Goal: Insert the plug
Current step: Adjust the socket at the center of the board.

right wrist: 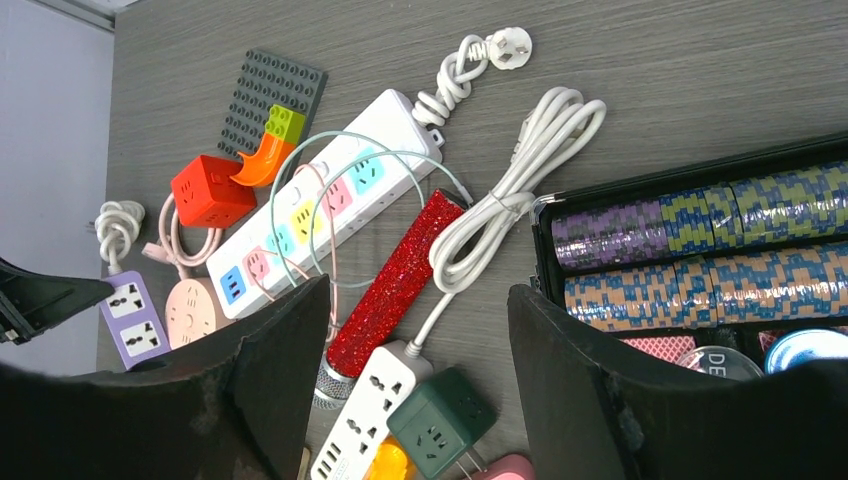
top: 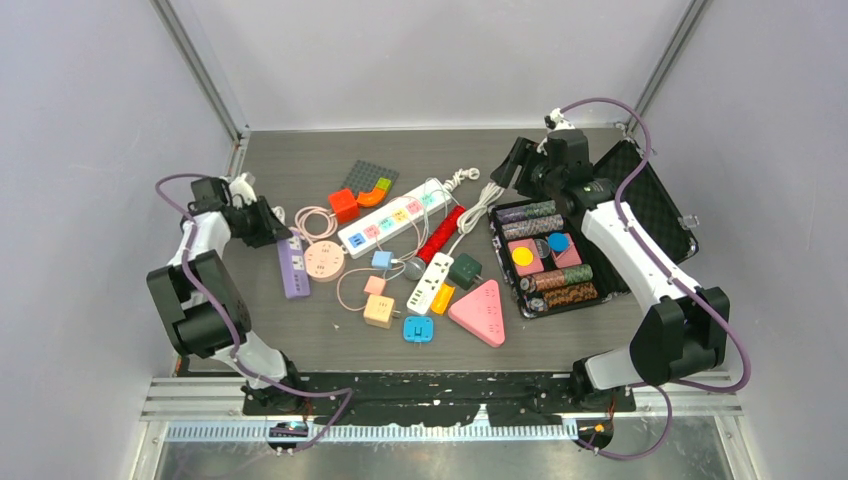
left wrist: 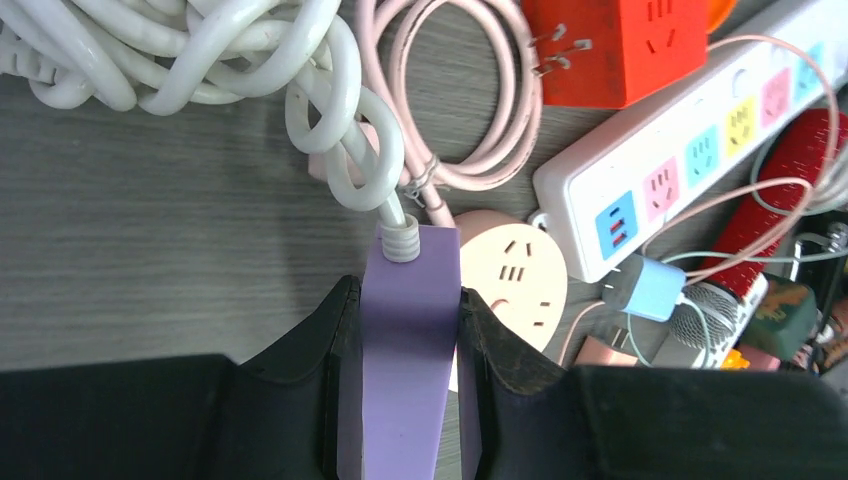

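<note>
I'm getting bright, even overhead light, shadows falling soft; left wrist fingers (left wrist: 300, 400) blurring at 6 o'clock.

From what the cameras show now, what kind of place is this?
Probably a robot lab cell: grey walls enclose the table, left arm and right arm are bolted at its edge, and a white power strip and a purple power strip share it with a poker-chip case.

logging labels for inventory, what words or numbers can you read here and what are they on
"DE": start of a word, the rest cut off, on the dark disc in the black case.
chips: pattern only, nothing legible.
white strip, purple strip: only socket holes, no print showing.
Top view: everything too small to read.
</note>
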{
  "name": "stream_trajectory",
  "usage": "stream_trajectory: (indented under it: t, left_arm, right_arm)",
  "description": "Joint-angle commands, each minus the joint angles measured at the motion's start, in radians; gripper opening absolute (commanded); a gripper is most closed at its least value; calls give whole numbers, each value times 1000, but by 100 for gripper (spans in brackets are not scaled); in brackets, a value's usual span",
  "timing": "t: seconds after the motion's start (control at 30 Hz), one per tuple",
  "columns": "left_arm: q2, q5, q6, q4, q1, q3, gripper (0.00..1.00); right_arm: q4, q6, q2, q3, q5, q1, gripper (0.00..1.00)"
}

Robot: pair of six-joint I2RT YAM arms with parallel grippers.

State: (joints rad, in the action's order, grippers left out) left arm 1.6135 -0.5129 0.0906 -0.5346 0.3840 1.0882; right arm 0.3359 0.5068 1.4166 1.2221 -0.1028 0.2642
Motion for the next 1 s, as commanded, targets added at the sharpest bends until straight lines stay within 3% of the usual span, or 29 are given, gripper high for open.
stream_trajectory:
  t: [0.0,0.17,0.2,0.3,0.37,0.5,0.73,0.97]
  left_arm:
    - [43,-225,-62,80,54,-6,0]
    - [25,-181,-18,113,104,-88,1]
    - [14,-140,-16,110,107,-100,5]
    - [-10,-29,-10,98,109,-130,28]
    - [-16,13,0,99,111,-146,49]
    - [-31,102,28,94,112,-157,69]
    - [-146,257,143,105,112,-210,81]
    - [-231,237,205,63,102,-209,81]
  right_arm:
    - [12,-20,-6,50,-5,-3,70]
    - [12,-20,-4,53,-11,-3,70]
    - [12,-21,-3,53,-12,-3,70]
    - [12,-20,2,50,-19,-4,70]
    - [12,-20,3,50,-22,-5,70]
    - [11,-20,-1,47,-26,-3,70]
    - [10,-20,-15,30,-19,-3,71]
    - [11,-25,-13,21,-44,-3,71]
